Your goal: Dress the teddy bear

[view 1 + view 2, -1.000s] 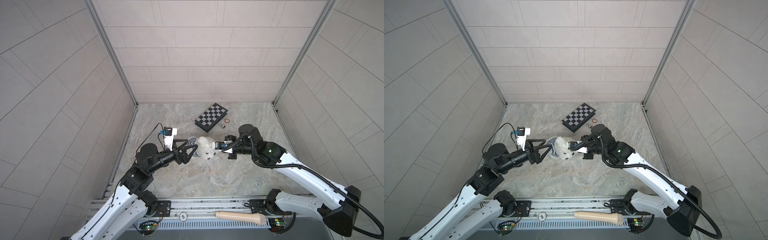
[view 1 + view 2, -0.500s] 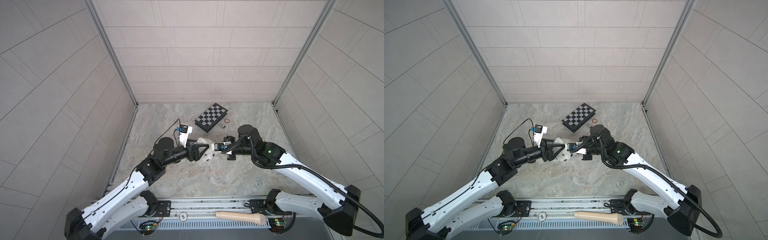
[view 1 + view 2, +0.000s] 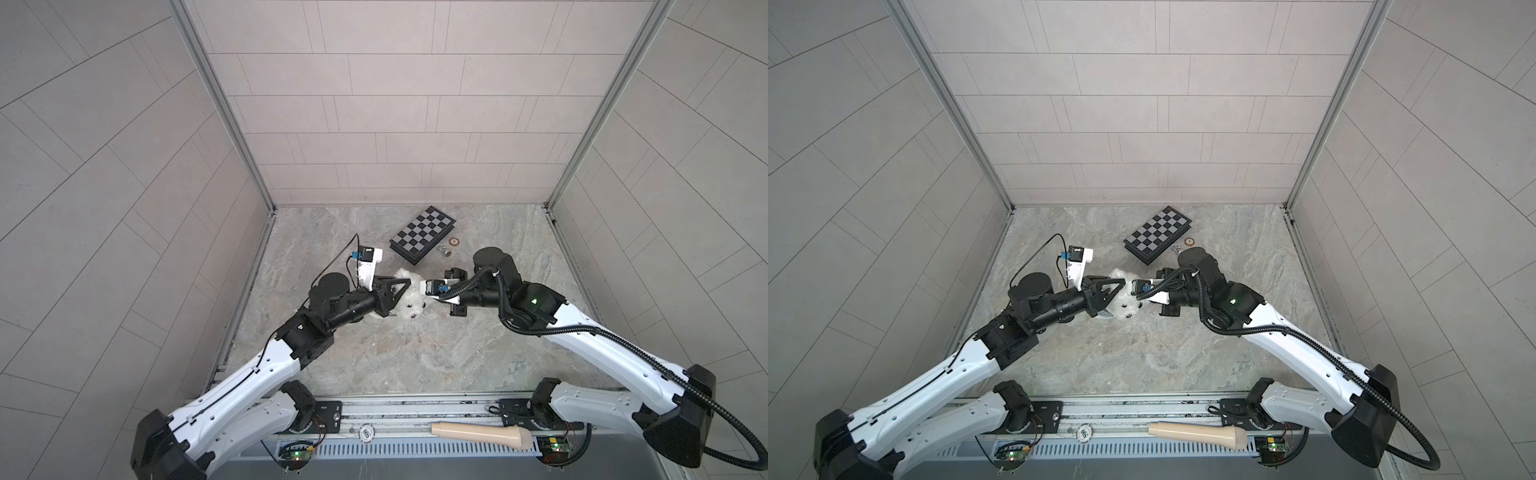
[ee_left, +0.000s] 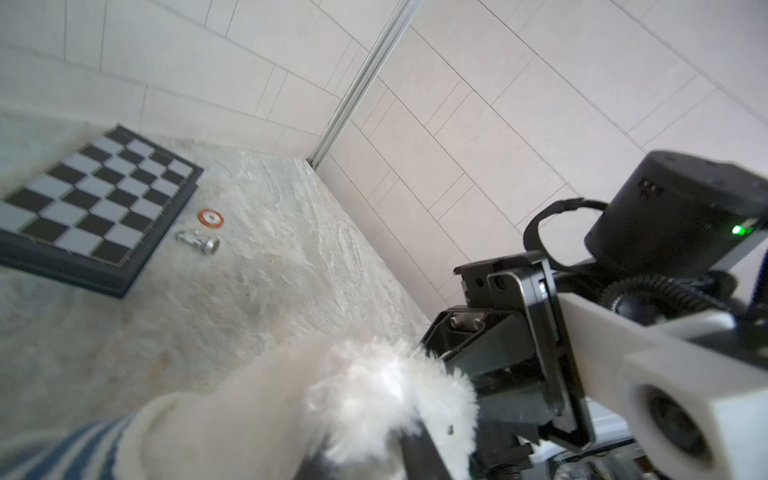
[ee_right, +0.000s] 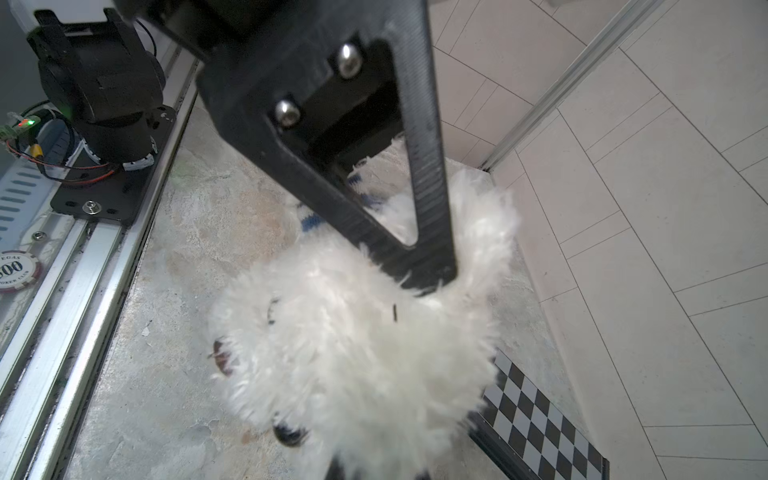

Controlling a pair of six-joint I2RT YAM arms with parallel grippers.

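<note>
The left claw (image 3: pixel 1116 296): fingers sunk into the white fur of the bear (image 5: pixel 353 353); spread or pinching, cannot tell. The bear sits directly between both claws, touching each. A striped shirt (image 4: pixel 54 453) shows beside the left claw's tips. The right claw (image 4: pixel 436 357): pressed together, tips buried in fur. Beyond it, well apart, the chessboard (image 3: pixel 422 240).

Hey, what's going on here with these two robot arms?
Two robot arms are working on dressing a fluffy white teddy bear lying mid-table. The left claw is closed into the fur by its head, and the right claw seems to pinch the fur from the opposite side. A blue-striped shirt shows at the bear's body in the left wrist view, but how far on it is can't be told. The chessboard behind sits untouched.
</note>
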